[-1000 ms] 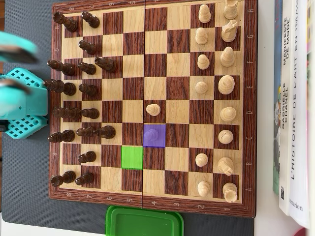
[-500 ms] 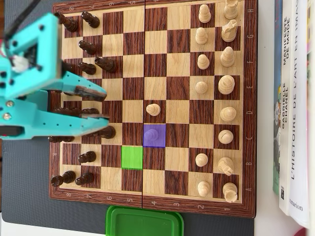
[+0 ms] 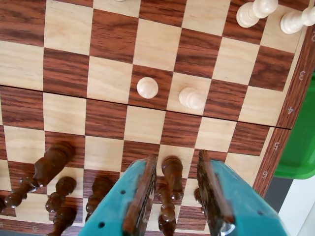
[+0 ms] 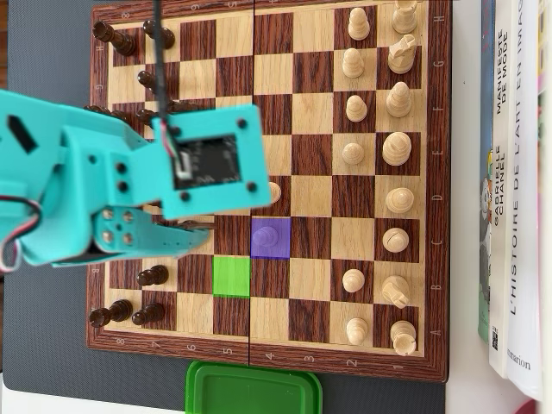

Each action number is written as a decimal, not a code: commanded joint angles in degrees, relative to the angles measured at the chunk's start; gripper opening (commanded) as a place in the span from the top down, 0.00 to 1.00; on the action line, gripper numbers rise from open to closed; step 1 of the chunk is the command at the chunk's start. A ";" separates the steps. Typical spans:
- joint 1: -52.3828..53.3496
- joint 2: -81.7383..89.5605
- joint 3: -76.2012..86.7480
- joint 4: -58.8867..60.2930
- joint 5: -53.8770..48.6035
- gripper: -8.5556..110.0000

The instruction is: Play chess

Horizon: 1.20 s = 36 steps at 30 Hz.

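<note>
In the wrist view my gripper (image 3: 175, 160) is open and low over the chessboard (image 3: 108, 78). Its teal, wood-lined fingers (image 3: 142, 189) are above a dark piece (image 3: 172, 169) that stands upright below them, closer to the left finger. More dark pieces (image 3: 51, 164) crowd the lower left. Two white pawns (image 3: 147, 87) (image 3: 192, 98) stand further up the board. In the overhead view the teal arm (image 4: 86, 190) and its camera mount cover the left middle of the chessboard (image 4: 345, 336), hiding the piece below the fingers. A purple-marked square (image 4: 271, 237) holds a pawn, and a green-marked square (image 4: 231, 276) is bare.
White pieces (image 4: 397, 147) line the right side of the board in the overhead view, and dark pieces (image 4: 151, 276) line the left. A green container (image 4: 254, 388) sits against the board's lower edge. Books (image 4: 513, 172) lie along the right.
The arm has swung from the board's left edge out over the dark pieces, and the open gripper now is above them. No piece has shifted.
</note>
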 commanded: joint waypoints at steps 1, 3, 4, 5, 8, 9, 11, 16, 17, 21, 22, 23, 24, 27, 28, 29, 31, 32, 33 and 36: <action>0.79 -4.48 -8.61 2.02 2.37 0.81; 0.88 -7.91 -11.95 2.90 3.60 0.81; 0.97 -9.49 -13.27 3.16 4.04 0.81; 1.14 -11.07 -14.50 2.99 4.66 0.81; 1.41 -15.56 -17.84 3.16 5.27 0.81; 1.49 -16.87 -18.63 3.16 5.27 0.81; 1.76 -19.42 -19.78 2.81 5.27 0.81; 4.31 -24.61 -22.41 3.16 4.92 0.81; 4.57 -25.31 -22.76 3.16 4.83 0.81; 5.10 -28.13 -23.38 3.16 4.75 0.81; 5.10 -28.65 -23.38 3.16 4.75 0.81; 5.19 -29.18 -23.38 3.16 4.75 0.81; 5.19 -29.44 -23.38 3.16 4.75 0.81; 5.27 -30.15 -23.20 3.16 4.92 0.81; 5.27 -30.50 -23.20 3.16 5.01 0.81; 5.19 -30.76 -23.12 3.16 5.10 0.81; 5.10 -31.55 -23.12 3.16 5.10 0.81; 5.10 -31.90 -23.12 3.16 5.01 0.81; 5.19 -32.34 -23.12 3.16 4.83 0.81; 5.19 -33.40 -23.29 3.08 4.83 0.81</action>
